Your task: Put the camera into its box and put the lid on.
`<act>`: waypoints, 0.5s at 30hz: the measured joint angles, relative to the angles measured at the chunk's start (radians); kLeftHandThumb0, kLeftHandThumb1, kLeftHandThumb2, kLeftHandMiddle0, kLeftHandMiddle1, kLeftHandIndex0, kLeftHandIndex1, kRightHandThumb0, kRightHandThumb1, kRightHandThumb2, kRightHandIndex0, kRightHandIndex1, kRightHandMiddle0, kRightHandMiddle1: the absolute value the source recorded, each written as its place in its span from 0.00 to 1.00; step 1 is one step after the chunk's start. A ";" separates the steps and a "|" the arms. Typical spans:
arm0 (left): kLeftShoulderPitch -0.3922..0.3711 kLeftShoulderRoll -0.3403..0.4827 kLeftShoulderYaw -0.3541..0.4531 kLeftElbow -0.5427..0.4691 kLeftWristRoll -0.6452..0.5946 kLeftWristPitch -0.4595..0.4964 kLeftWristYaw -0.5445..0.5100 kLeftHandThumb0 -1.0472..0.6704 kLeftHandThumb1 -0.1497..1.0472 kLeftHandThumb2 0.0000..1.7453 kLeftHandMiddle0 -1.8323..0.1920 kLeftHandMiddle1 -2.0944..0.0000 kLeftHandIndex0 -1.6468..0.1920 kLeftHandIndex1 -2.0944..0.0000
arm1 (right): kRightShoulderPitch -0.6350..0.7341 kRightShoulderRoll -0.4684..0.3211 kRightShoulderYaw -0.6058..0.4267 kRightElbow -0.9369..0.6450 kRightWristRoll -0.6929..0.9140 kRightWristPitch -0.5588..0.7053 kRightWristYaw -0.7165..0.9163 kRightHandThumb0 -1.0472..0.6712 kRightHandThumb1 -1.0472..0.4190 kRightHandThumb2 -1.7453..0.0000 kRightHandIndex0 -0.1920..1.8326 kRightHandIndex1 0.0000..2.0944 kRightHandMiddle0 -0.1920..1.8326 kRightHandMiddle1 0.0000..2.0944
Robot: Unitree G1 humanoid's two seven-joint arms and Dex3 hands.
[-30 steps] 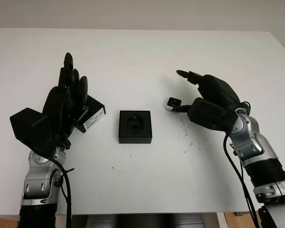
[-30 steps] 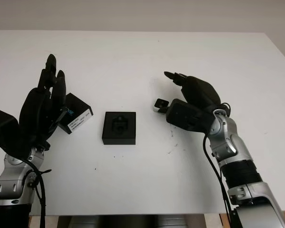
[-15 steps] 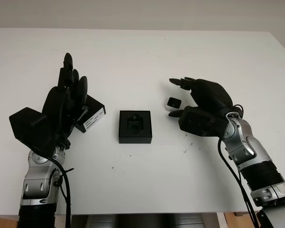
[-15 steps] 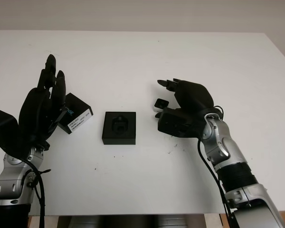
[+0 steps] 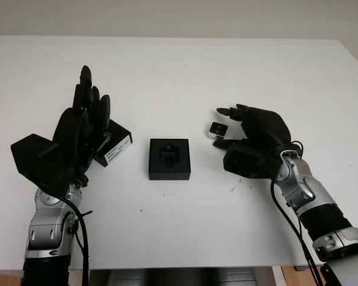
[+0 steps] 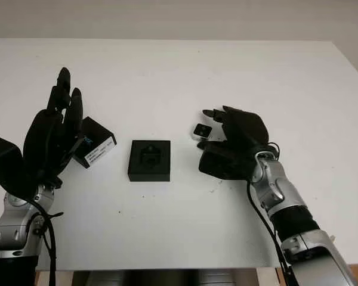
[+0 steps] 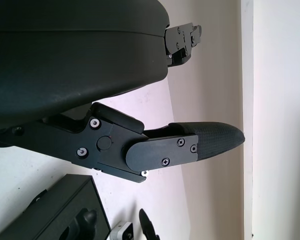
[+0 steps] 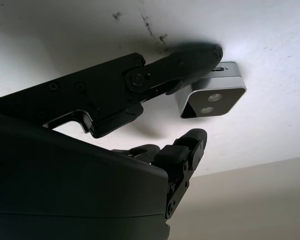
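Since a second ago the right hand [image 5: 241, 134] has dropped lower and closed in around the camera [image 5: 216, 129], while the left hand [image 5: 83, 134] has stayed raised over the lid [image 5: 114, 145] on the left side of the desk [image 5: 179, 71]. In the right wrist view the thumb lies along one side of the small silver camera [image 8: 212, 96] and a fingertip [image 8: 192, 142] sits close on the other side. Whether they already pinch it cannot be told; the camera appears to sit on the desk, just right of the box [image 5: 170, 158]. The left hand is open and holds nothing, its fingers pointing up.

Judging from this, the task is barely begun. The box sits open in the middle with its moulded recess empty, and the lid with its white label lies just left of it, partly behind the left hand. Grasping the camera, seating it in the recess and fitting the lid all remain.
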 measured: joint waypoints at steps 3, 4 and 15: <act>0.000 0.000 0.000 0.001 0.000 -0.001 -0.004 0.16 1.00 0.32 1.00 1.00 1.00 1.00 | -0.012 0.001 0.001 0.026 0.000 -0.001 -0.008 0.20 0.11 0.97 0.28 0.04 0.37 0.08; 0.000 0.000 0.000 0.001 0.000 -0.002 -0.006 0.16 1.00 0.32 1.00 1.00 1.00 1.00 | -0.015 0.001 0.001 0.034 0.000 -0.002 -0.009 0.20 0.11 0.97 0.29 0.04 0.37 0.08; 0.000 0.008 0.001 0.003 -0.002 -0.004 -0.007 0.16 1.00 0.31 1.00 1.00 1.00 1.00 | -0.036 0.006 0.016 0.100 0.001 -0.015 -0.040 0.24 0.10 0.97 0.30 0.03 0.25 0.44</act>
